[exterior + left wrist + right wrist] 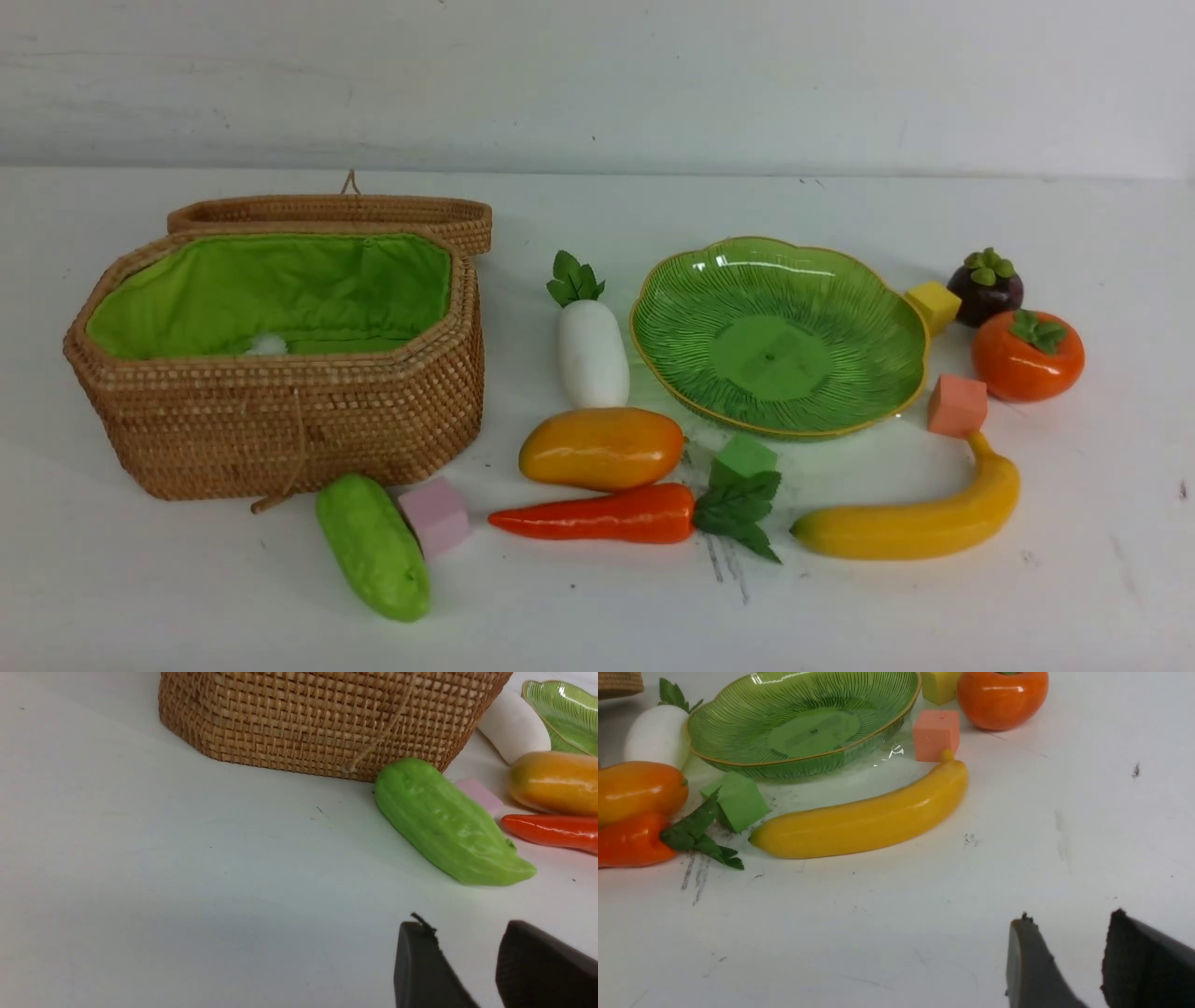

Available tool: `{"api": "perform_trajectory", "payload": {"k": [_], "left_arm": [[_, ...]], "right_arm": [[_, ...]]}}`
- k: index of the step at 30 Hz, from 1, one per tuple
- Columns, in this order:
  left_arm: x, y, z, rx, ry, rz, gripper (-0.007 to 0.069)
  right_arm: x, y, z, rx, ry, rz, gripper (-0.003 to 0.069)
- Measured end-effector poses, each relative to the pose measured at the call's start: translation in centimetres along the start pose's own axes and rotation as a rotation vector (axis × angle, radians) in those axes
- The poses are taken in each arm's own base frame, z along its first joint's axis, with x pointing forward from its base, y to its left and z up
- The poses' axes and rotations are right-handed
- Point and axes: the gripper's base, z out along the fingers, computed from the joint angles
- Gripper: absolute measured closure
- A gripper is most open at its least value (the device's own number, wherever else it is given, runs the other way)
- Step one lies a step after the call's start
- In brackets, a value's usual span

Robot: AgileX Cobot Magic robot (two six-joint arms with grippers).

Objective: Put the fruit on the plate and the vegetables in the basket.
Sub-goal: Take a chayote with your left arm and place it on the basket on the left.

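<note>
Nothing is sorted yet. The shallow green ribbed glass plate (822, 280) with its yellow-edged scalloped rim is bare, and the octagonal woven rattan basket (280, 429) with green cloth lining stands open, its woven lid (336, 213) folded back behind it. The left gripper (467, 933) hovers low over the white table (1074, 579), jaws partly apart with nothing between them, near the bumpy green toy cucumber (444, 821) lying just in front of the basket. The right gripper (1069, 921), likewise part open and empty, sits near the curved yellow toy banana (864, 816) in front of the plate. A sensible start, I judge, is the cucumber for the left arm and the banana for the right. Each should be taken across its narrow middle and lifted clear of the rim before release. The pale pink foam cube (435, 515) lies right beside the cucumber and the salmon foam cube (957, 405) sits at the banana's stem, so the fingers should come in on the free sides. The orange-yellow toy mango (602, 448), the orange-red toy carrot (607, 515) and the green foam cube (742, 459) crowd together between basket and plate, with the white toy radish (593, 355) behind them. The orange toy persimmon (1027, 359), the dark purple toy mangosteen (985, 287) and the yellow foam cube (934, 305) lie to the plate's right.
</note>
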Motion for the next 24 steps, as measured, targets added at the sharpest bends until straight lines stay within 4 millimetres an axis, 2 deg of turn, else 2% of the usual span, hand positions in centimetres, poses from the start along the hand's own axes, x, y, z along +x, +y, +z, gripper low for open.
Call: {"api": "perform_trajectory", "payload": {"k": [5,11,14,19,23,24], "left_arm": [[-0.5,-0.1,0.0,0.013,-0.050,-0.014,0.0386],[-2.4,-0.8,-0.4,0.148,-0.242,-0.440,0.0386],[-3.1,-0.8,-0.6,0.187,-0.312,-0.563,0.0386],[-3.4,-0.8,-0.7,0.207,-0.341,-0.642,0.0391],[-4.4,-1.5,-1.3,0.225,-0.303,-0.629,0.0461],[-5.7,-2.1,-1.7,0.234,-0.298,-0.603,0.0513]], "right_arm": [[0.0,0.0,0.0,0.000,0.000,0.000,0.0419],[0.0,0.0,0.0,0.000,0.000,0.000,0.0419],[0.0,0.0,0.0,0.000,0.000,0.000,0.0419],[0.0,0.0,0.0,0.000,0.000,0.000,0.0419],[0.0,0.0,0.0,0.000,0.000,0.000,0.0419],[0.0,0.0,0.0,0.000,0.000,0.000,0.0419]]}}
